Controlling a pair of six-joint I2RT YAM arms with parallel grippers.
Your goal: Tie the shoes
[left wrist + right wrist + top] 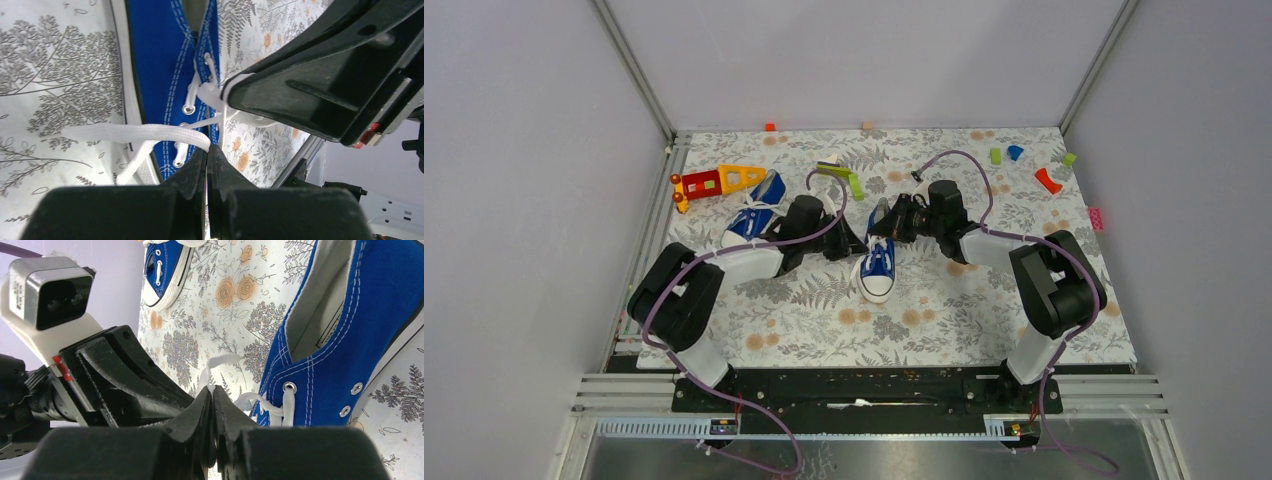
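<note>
Floral-print surface [984, 320] carries blue sneaker [878, 268] mid-surface, second blue sneaker [757, 212] far-left just beside red-orange-yellow toy [714, 181], green bar [854, 182] far-centre, green piece [995, 156], blue piece [1015, 152], red piece [1047, 180] far-right, pink block [1095, 217] at right edge.

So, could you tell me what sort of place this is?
Probably a lab robot cell: plain walls in aluminium framing, a floral mat, two bolted arms pinching laces of a sneaker.

centre shoe [878, 266]: blue, upright, toe near, laces [135, 132] untied | left shoe [767, 192]: angled
</note>
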